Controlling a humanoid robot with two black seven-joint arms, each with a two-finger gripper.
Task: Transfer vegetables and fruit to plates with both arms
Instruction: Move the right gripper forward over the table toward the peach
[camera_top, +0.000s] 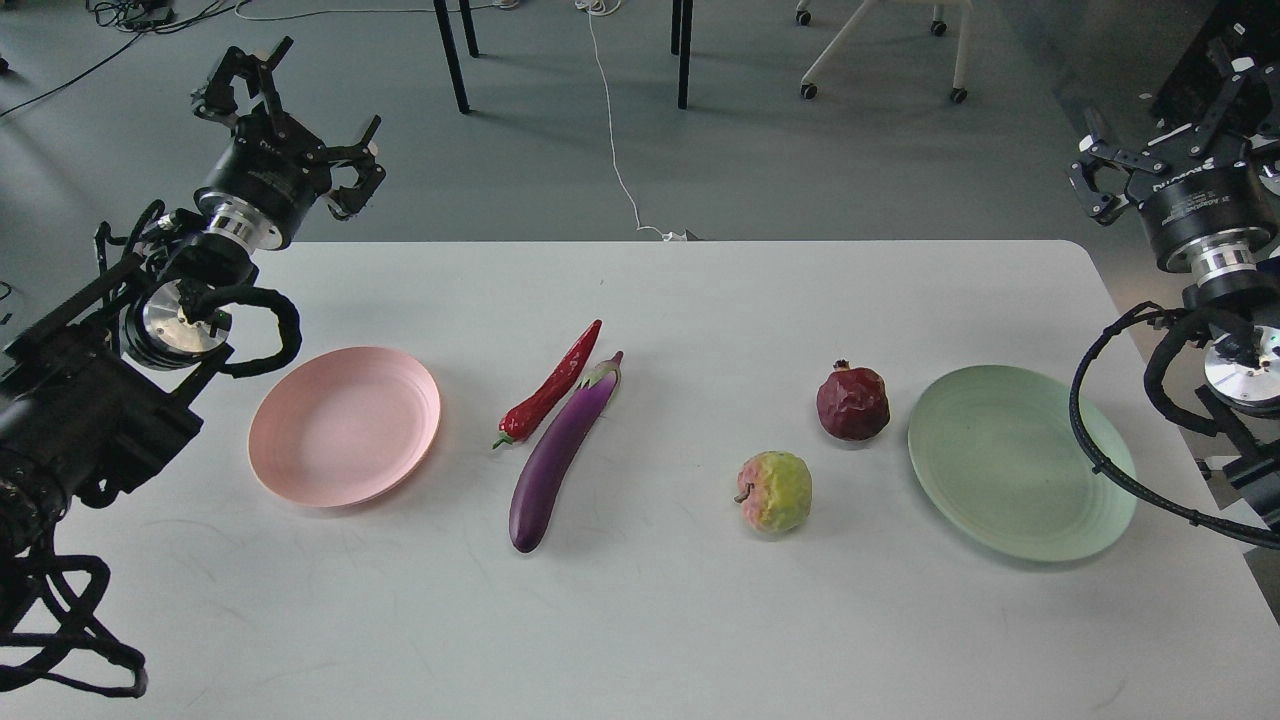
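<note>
A purple eggplant (560, 455) lies diagonally at the table's middle, with a red chili pepper (552, 385) close along its left side. To the right sit a dark red pomegranate (852, 402) and, nearer me, a pink-and-green apple-like fruit (775, 491). The pink plate (345, 425) lies empty at the left, the green plate (1020, 462) empty at the right. My left gripper (285, 110) hangs open beyond the table's far left corner, holding nothing. Raised off the table's right edge, my right gripper (1165, 125) is open and empty too.
The white table (640, 620) has a rounded far right corner. Past its far edge are grey floor, chair and table legs (683, 55), and a white cable (615, 150). A black cable loop (1110, 470) of my right arm overhangs the green plate's right rim.
</note>
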